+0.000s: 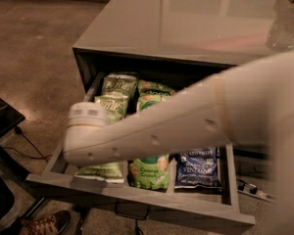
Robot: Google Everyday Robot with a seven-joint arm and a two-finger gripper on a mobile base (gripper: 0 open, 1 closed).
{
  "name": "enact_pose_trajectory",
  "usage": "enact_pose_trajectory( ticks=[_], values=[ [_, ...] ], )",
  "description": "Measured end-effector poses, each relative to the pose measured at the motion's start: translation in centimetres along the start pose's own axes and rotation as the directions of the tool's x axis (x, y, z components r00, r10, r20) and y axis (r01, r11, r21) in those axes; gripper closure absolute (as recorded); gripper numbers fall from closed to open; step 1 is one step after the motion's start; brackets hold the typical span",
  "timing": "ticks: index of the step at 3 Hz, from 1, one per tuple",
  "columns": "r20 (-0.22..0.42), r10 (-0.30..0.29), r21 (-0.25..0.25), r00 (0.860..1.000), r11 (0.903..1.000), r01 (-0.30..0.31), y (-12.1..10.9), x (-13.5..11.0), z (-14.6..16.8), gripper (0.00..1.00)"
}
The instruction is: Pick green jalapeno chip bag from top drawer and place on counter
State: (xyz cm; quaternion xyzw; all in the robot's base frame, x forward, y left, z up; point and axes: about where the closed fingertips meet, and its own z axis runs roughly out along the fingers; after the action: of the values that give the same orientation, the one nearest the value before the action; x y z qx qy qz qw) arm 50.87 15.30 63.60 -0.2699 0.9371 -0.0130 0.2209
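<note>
Across the top of the view runs the counter (186, 23), a broad glossy grey worktop that mirrors pale patches of light. Left of it spreads a mottled brown floor (34, 48), bare and dull.

Next in bulk is the robot's white arm (196, 121), which enters from the right edge and slants down and leftward over the open top drawer (137, 199). It ends in a rounded, ribbed wrist cap above the drawer's left lane. The claw (86, 156) sits at that blunt end, low over the left lane, and is shut, though I cannot tell whether it has hold of anything.

The drawer is pulled well out from under the worktop, and thin dividers split it into three lanes. A green jalapeno chip bag (112, 106) lies flat in the left lane, just right of the wrist cap. Another like it (120, 84) is behind, and a third (100, 171) shows below the arm near the drawer front. Deeper-green bags (149, 173) fill the middle lane, and a blue bag (198, 168) lies in the right one.

A dark pull (132, 212) hangs under the drawer front. At the lower left are a black stand (2, 119), a thin cable (24, 153) and a brown shoe (44, 224).
</note>
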Motion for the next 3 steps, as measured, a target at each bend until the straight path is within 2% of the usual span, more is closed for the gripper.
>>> enact_pose_trajectory(
  ticks=[1,2,3],
  values=[
    [0.142,-0.022,-0.077,0.99,0.9964,0.033,-3.0,-0.4,-5.5,1.0],
    [0.249,-0.013,-0.176,0.968,0.9826,0.059,-2.8,-1.9,-9.5,1.0],
    [0.329,-0.023,-0.226,0.944,0.9688,0.102,-1.9,-3.3,-13.7,1.0]
  ],
)
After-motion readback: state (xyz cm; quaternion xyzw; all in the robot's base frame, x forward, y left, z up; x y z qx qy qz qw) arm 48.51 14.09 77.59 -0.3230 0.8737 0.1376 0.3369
